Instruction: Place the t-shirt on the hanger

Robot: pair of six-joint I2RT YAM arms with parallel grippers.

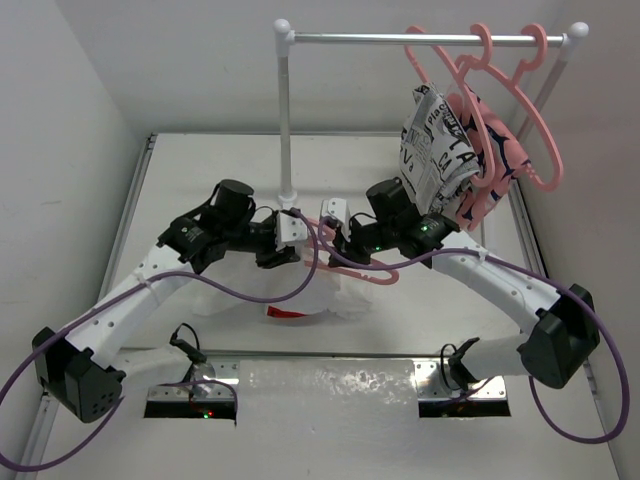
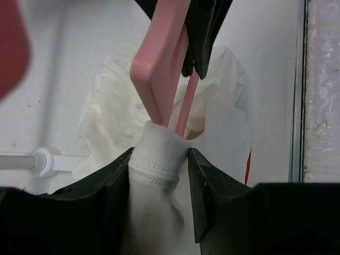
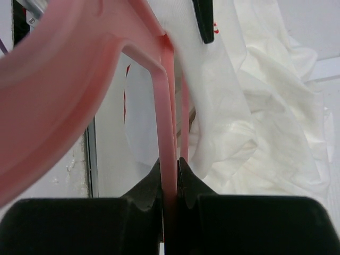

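Observation:
The white t-shirt (image 1: pixel 318 292) lies crumpled on the table between my arms, its red patch (image 1: pixel 285 313) at the near side. My left gripper (image 1: pixel 298 248) is shut on the shirt's ribbed collar (image 2: pixel 159 159) and lifts it. My right gripper (image 1: pixel 342 243) is shut on a thin bar of the salmon-pink hanger (image 1: pixel 362 268), close to the left gripper. In the left wrist view the hanger's end (image 2: pixel 158 69) pokes into the raised collar. In the right wrist view the hanger (image 3: pixel 69 79) fills the left, with the t-shirt (image 3: pixel 255 122) behind it.
A white-and-metal rack (image 1: pixel 287 120) stands at the back. Its rail holds several pink hangers (image 1: pixel 520 90), a newsprint-patterned shirt (image 1: pixel 435 150) and a pink shirt with navy marks (image 1: pixel 502 160), just behind my right arm. A metal strip (image 1: pixel 330 380) runs along the near edge.

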